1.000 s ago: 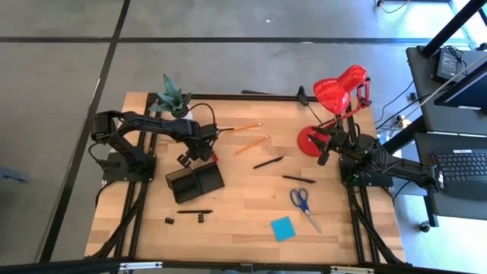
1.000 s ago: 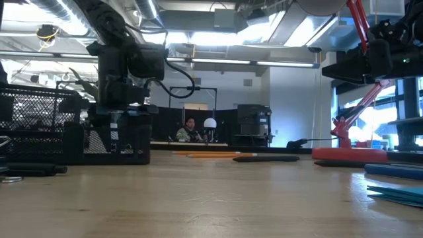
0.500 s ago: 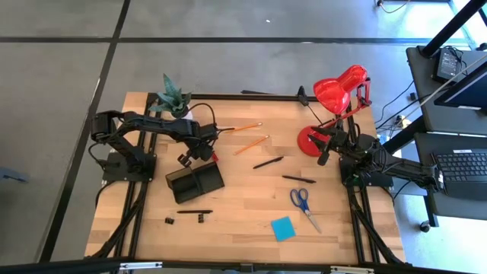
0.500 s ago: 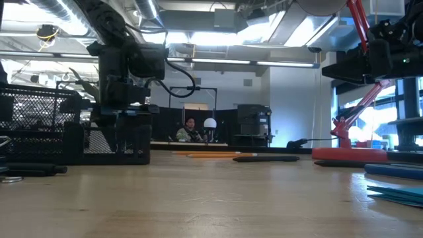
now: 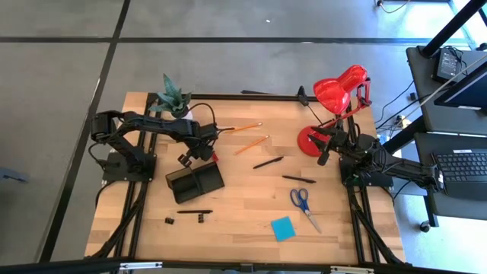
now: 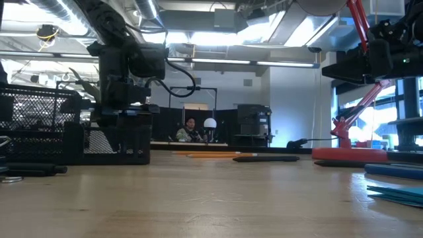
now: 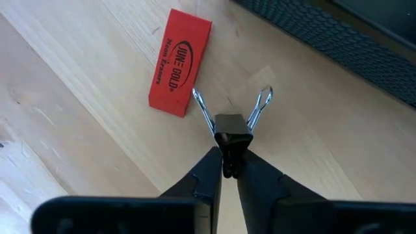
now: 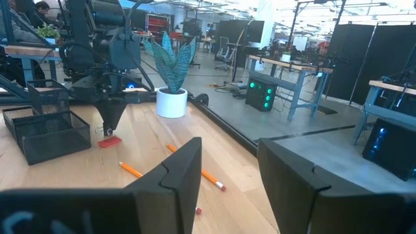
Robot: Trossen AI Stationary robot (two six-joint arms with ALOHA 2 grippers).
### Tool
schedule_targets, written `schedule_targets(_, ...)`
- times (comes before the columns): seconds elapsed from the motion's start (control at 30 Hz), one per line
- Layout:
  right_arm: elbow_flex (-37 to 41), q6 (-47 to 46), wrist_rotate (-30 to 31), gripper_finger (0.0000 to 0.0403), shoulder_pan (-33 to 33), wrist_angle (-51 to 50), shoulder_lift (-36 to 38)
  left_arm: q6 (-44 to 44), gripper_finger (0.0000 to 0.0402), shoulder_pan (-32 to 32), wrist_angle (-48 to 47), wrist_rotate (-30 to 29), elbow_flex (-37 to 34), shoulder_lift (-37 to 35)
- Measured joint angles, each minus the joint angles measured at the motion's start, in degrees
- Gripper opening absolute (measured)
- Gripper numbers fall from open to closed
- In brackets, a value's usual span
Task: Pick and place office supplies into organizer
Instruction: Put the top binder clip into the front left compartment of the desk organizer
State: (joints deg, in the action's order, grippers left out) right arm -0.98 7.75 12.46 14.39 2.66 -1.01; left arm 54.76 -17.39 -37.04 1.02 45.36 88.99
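Where legible, eraser (image 7: 180, 62) ("June Gold")

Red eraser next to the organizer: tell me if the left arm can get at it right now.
Probably not at once. The red eraser lies bare on the wood just past the left gripper, nothing over it, but those fingers are shut on a black binder clip. That clip would likely have to go into the organizer first.

Left claw (image 7: 229, 170) clamped on binder clip (image 7: 231, 125)
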Motion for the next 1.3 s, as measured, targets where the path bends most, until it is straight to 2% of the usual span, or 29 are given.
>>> schedule_targets(0.3,0.0,0.0,0.0,0.0154,0.0,0.0,0.0,-0.2,0.0016,0.0,0.0,0.0,0.0,0.0)
schedule_targets(0.5,0.0,0.0,0.0,0.0154,0.0,0.0,0.0,-0.2,0.0022,0.0,0.0,-0.2,0.0,0.0)
schedule_targets(0.7,0.0,0.0,0.0,0.0154,0.0,0.0,0.0,-0.5,0.0015,0.0,-0.5,-5.7,0.0,-2.1)
schedule_targets(0.87,0.0,0.0,0.0,0.0154,0.0,0.0,0.0,-1.5,0.0019,0.0,-0.6,-6.1,0.0,-7.2)
schedule_targets(1.1,0.0,0.3,0.0,0.0154,0.0,0.0,0.0,-7.1,0.0018,0.1,-0.5,-5.9,0.0,-17.5)
schedule_targets(1.2,0.0,0.2,0.0,0.0154,0.0,0.0,0.0,-11.6,0.0018,0.8,-0.5,-5.2,0.5,-22.0)
schedule_targets(1.3,0.0,0.1,0.0,0.0154,0.0,0.1,0.0,-20.3,0.0018,2.4,0.3,-4.0,2.1,-25.7)
